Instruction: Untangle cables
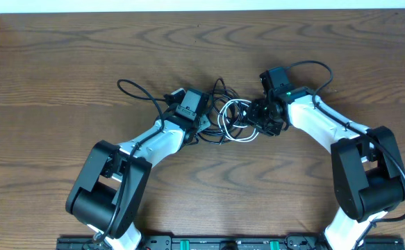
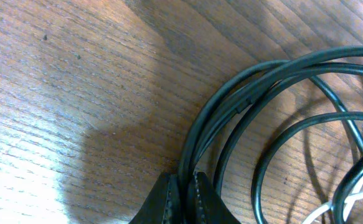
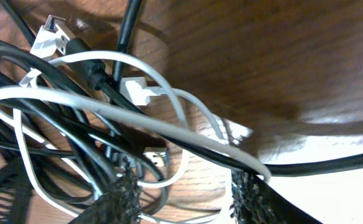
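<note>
Pinching the knotted black-and-white cables (image 1: 230, 119), left gripper (image 2: 182, 186) is clenched; right gripper (image 3: 187, 190) gapes.

A brown wooden table (image 1: 63, 55) with wavy, looping grain fills nearly the whole overhead view. A narrow white strip (image 1: 188, 5) runs along the top edge of the frame, just beyond the table's far side.

- Two black cables (image 2: 263, 70) lie in overlapping curved loops, knotted together in one tangle at the middle of the table (image 1: 63, 55).
- One white cable (image 3: 109, 59) weaves over and under the black loops, its white plugs inside the tangle.
</note>
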